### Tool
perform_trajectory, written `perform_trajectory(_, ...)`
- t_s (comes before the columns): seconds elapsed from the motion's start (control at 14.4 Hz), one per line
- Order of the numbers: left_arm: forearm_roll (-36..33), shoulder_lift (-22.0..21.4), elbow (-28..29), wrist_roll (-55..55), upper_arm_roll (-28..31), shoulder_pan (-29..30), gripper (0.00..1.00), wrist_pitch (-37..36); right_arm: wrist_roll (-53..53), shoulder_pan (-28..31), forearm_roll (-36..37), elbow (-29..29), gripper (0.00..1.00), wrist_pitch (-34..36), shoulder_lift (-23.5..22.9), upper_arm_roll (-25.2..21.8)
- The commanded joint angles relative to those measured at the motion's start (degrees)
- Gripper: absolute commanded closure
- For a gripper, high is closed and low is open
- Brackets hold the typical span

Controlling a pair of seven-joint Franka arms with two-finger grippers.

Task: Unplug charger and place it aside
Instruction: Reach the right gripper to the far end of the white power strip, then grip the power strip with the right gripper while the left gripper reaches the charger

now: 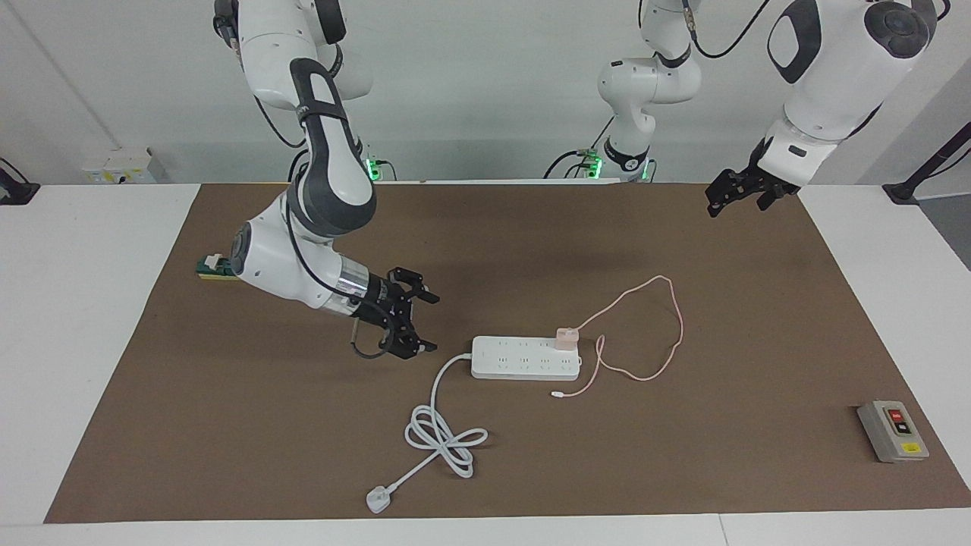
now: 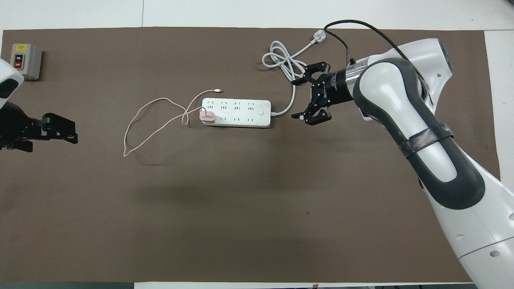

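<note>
Still plugged in, charger (image 1: pixel 567 337) sits apart from open right end effector (image 1: pixel 425 322).

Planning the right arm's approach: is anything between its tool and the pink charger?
Yes. The right tool is open at the power strip's cord end, while the charger sits plugged in at the other end, so the strip's length lies between them.

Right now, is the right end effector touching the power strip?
Apart. The facing view shows bare mat between the right end effector and the power strip.
</note>
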State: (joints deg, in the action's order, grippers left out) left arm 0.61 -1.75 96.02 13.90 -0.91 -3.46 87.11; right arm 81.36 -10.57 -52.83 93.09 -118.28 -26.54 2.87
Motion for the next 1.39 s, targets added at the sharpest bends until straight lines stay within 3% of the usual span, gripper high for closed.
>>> perform_trajectory(0.0,0.0,-1.7,1.6,10.1,0.2,0.1,0.0,0.3,-3.2,-0.8,-5.4,-2.7,0.0,-0.4,-3.2,0.1)
perform_trajectory(0.28,0.1,-1.7,1.9,32.9,-0.1,-0.6,0.0,2.2,-9.8,-1.8,-9.6,-2.2,0.0,0.7,-4.2,0.1)
perform_trajectory(0.49,0.3,-1.7,2.1,41.1,-0.2,-1.0,0.0,1.8,-12.3,-3.0,-10.3,-2.5,0.0,-0.2,-5.9,0.1)
perform_trajectory(0.69,0.3,-0.2,2.2,55.7,-0.2,-4.7,0.0,7.0,-13.4,-2.9,-12.5,-3.9,0.0,-0.4,-9.8,0.1)
perform_trajectory(0.9,0.3,4.8,0.8,69.3,-0.1,-9.4,0.0,12.1,-13.3,-3.0,-13.6,-7.9,0.0,-0.5,-14.6,0.1)
perform_trajectory(1.11,0.3,12.1,-4.2,79.8,-0.1,-13.2,0.0,14.0,-13.3,-4.3,-13.9,-8.8,0.0,-1.5,-15.8,0.1)
perform_trajectory(1.32,0.4,16.2,-6.1,87.2,-0.1,-16.4,0.0,16.4,-13.7,-4.8,-13.9,-8.8,0.0,-3.3,-16.6,0.1)
